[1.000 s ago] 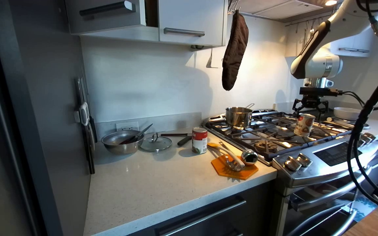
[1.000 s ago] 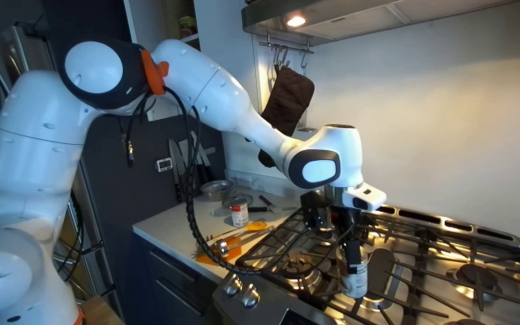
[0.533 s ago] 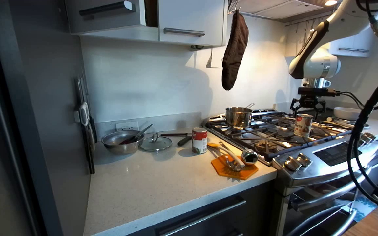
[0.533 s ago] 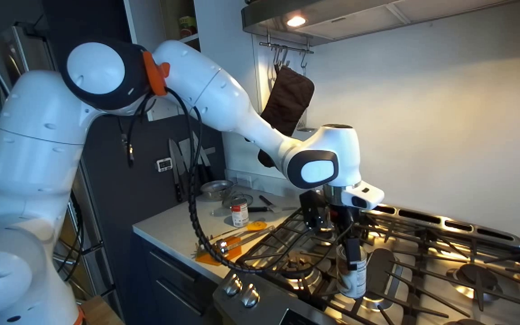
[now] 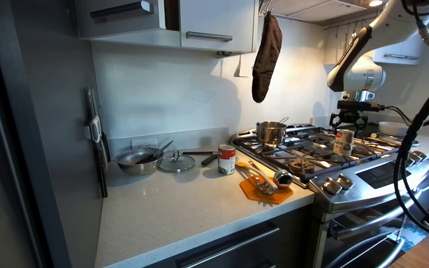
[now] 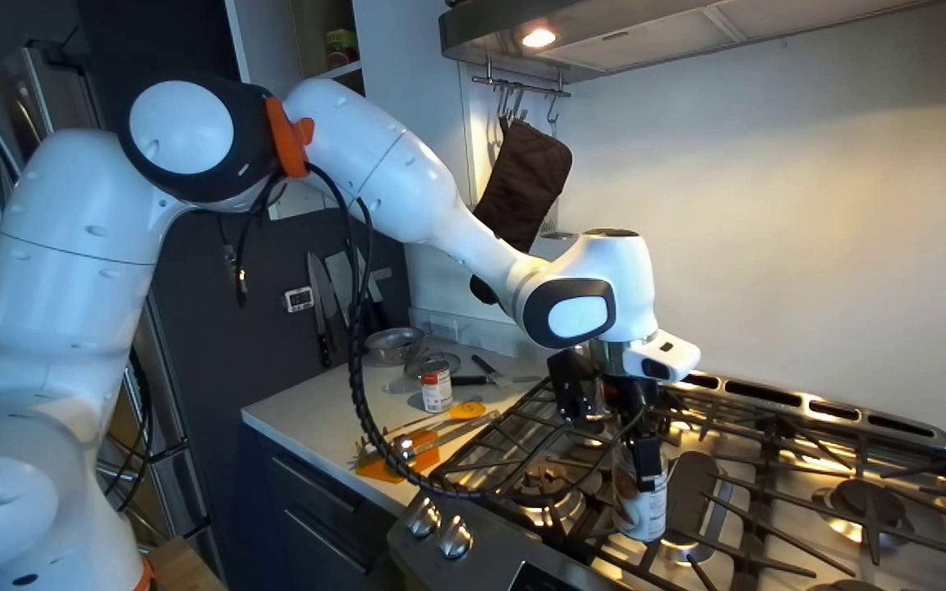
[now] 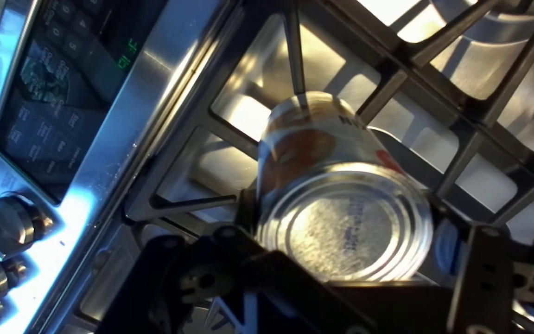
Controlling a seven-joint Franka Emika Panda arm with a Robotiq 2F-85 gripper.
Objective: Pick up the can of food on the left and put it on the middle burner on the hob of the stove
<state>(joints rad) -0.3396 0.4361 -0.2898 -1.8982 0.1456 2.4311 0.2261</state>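
Arm (image 6: 62, 246) raised and bent; the elbow (image 6: 181, 127) stands well above the claw (image 5: 346, 131) and far out to one side of it. Forearm (image 6: 395, 168) slopes down from the elbow towards the claw. Wrist (image 6: 633, 287) sits directly over the claw, near upright. Claw points downward, its two black fingers (image 6: 646, 460) spread apart, one on each side of its centre, tips lowest. The can is between the fingers; whether the grip is tight or loose cannot be determined from any view.
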